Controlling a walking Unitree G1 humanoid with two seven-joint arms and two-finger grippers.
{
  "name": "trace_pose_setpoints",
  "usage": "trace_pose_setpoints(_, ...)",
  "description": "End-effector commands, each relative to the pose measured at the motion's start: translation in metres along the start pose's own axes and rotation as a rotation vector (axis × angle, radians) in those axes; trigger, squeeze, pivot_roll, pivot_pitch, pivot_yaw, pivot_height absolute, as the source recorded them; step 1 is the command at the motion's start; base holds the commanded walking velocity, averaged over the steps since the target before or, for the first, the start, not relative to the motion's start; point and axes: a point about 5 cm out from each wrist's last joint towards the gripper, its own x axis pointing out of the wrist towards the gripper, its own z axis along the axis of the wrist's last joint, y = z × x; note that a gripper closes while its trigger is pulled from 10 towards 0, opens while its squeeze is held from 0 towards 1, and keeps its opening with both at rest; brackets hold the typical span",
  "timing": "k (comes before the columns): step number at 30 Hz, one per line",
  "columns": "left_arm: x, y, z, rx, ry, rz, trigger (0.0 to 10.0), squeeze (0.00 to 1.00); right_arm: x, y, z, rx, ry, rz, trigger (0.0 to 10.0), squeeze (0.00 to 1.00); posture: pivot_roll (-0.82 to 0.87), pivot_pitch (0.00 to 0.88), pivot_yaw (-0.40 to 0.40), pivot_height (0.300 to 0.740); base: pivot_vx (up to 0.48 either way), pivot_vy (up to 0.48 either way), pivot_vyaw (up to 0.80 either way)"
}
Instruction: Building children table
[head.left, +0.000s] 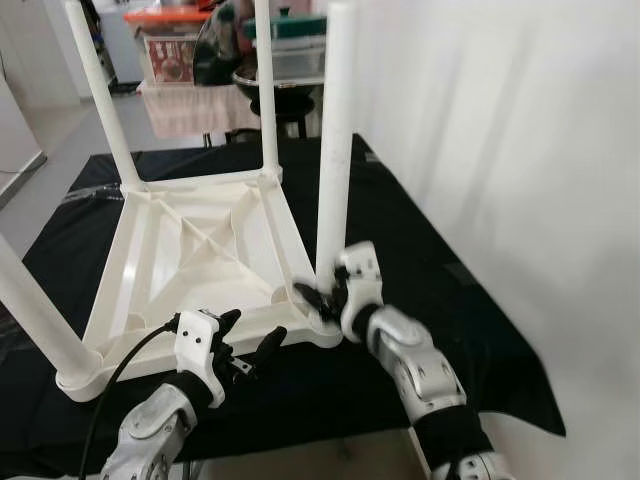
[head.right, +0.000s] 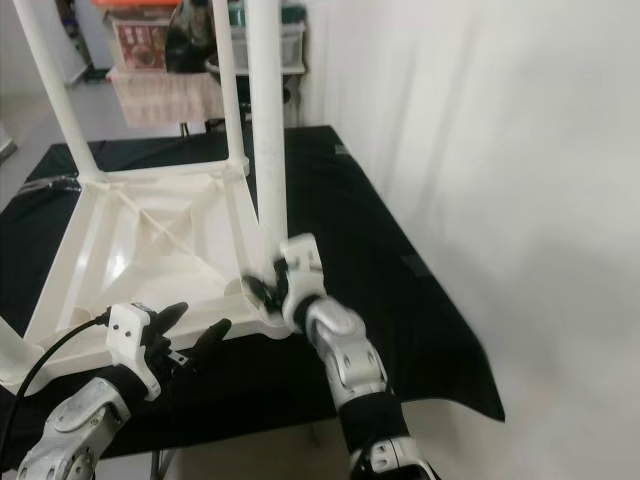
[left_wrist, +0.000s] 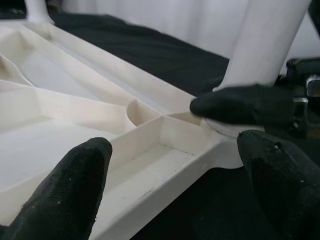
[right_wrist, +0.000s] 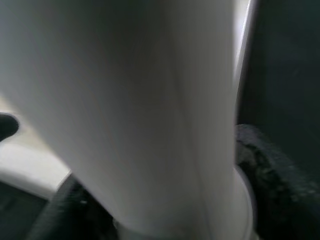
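Left eye view: table (head.left: 200, 250) inverted, legs (head.left: 335, 140) pointing upward.

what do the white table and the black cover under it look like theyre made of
Table: looks like moulded plastic, smooth with a slight sheen, with ribs cast into its upturned underside; its legs are matching plain tubes. Cover: probably thin matte fabric, since it drapes and wrinkles over the edge.

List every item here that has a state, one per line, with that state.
Tabletop: upside down on the black cloth, ribbed underside up.
Near right leg: upright in its corner socket.
Other three legs: standing in their corners.
Right gripper: closed around the near right leg's base.
Left gripper: open, at the tabletop's near edge, holding nothing.
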Motion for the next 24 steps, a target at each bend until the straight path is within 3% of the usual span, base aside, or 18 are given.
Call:
trace_pose_setpoints(1, 0.001, 0.001, 0.000, -0.011, -0.005, -0.001, 10.0, 0.00, 0.006, 0.010, 0.024, -0.022, -0.071, 0.136, 10.0, 1.00, -0.02, 0.000, -0.008, 0.740, 0.000, 0.000, 0.00)
trace_pose_setpoints(3, 0.002, 0.001, 0.000, -0.012, -0.006, -0.003, 10.0, 0.00, 0.002, 0.008, 0.047, -0.112, -0.127, 0.399, 10.0, 1.00, -0.01, 0.000, -0.012, 0.740, 0.000, 0.000, 0.00)
trace_pose_setpoints(4, 0.002, 0.001, 0.000, -0.012, -0.006, -0.003, 10.0, 0.00, 0.001, 0.003, 0.051, -0.165, -0.111, 0.476, 10.0, 0.00, -0.01, 0.000, -0.012, 0.740, 0.000, 0.000, 0.00)
trace_pose_setpoints(9, 0.003, 0.001, -0.001, -0.010, -0.008, 0.000, 10.0, 0.00, -0.004, -0.008, 0.055, -0.244, -0.039, 0.648, 10.0, 0.00, 0.01, 0.000, -0.024, 0.740, 0.000, 0.000, 0.00)
trace_pose_setpoints(15, 0.004, 0.000, -0.001, -0.007, -0.009, 0.007, 10.0, 0.00, -0.001, -0.010, 0.061, -0.218, -0.011, 0.710, 10.0, 0.00, 0.02, 0.000, -0.030, 0.740, 0.000, 0.000, 0.00)
trace_pose_setpoints(16, 0.004, 0.000, -0.001, -0.006, -0.009, 0.007, 10.0, 0.00, 0.000, -0.010, 0.063, -0.213, -0.007, 0.717, 1.1, 0.00, 0.03, 0.000, -0.032, 0.740, 0.000, 0.000, 0.00)
trace_pose_setpoints(17, 0.004, 0.000, -0.001, -0.006, -0.009, 0.008, 10.0, 0.00, 0.001, -0.011, 0.065, -0.198, -0.002, 0.730, 0.0, 0.00, 0.03, 0.000, -0.033, 0.740, 0.000, 0.000, 0.00)
trace_pose_setpoints(24, 0.005, -0.001, -0.002, -0.005, -0.011, 0.007, 10.0, 0.00, -0.002, -0.020, 0.064, -0.187, 0.022, 0.782, 0.0, 0.00, 0.02, 0.000, -0.033, 0.740, 0.000, 0.000, 0.00)
